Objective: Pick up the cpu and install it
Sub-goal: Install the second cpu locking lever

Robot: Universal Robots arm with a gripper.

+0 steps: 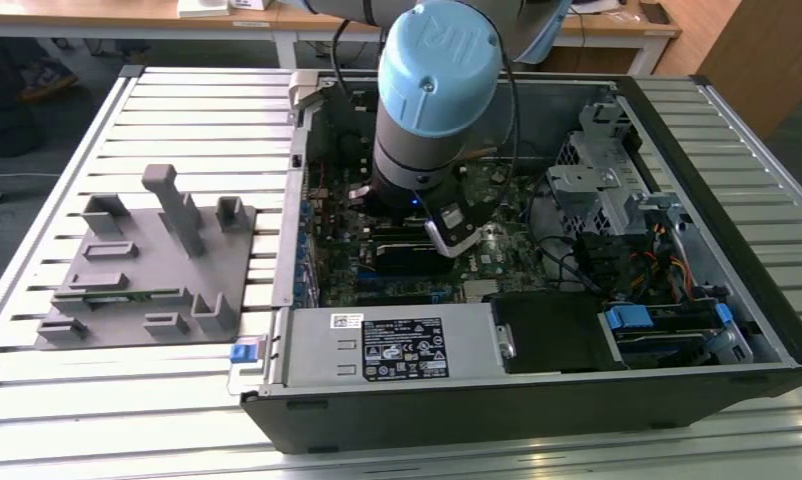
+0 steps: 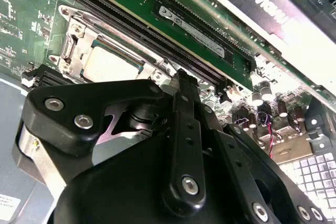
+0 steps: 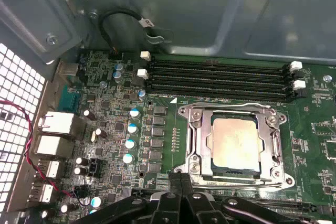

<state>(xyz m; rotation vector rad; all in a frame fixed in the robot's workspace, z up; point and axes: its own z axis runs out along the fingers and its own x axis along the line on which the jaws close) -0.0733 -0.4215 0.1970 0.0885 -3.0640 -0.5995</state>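
Slatted tabletop (image 1: 134,400) carries your open computer case (image 1: 721,330); cpu (image 3: 235,144) sits in its socket (image 3: 233,145) just beyond your jaws; they are shut on nothing.

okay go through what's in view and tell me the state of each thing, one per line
Silvery-grey square cpu: seated flat inside the socket.
Metal socket frame: lying around the cpu on the green motherboard.
Black gripper: empty, just beside the socket frame.
Black computer case: side open, the arm reaching in.
Four black memory slots: empty in the first wrist view.
Grey plastic tray with upright posts: on the slatted table, beside the case.
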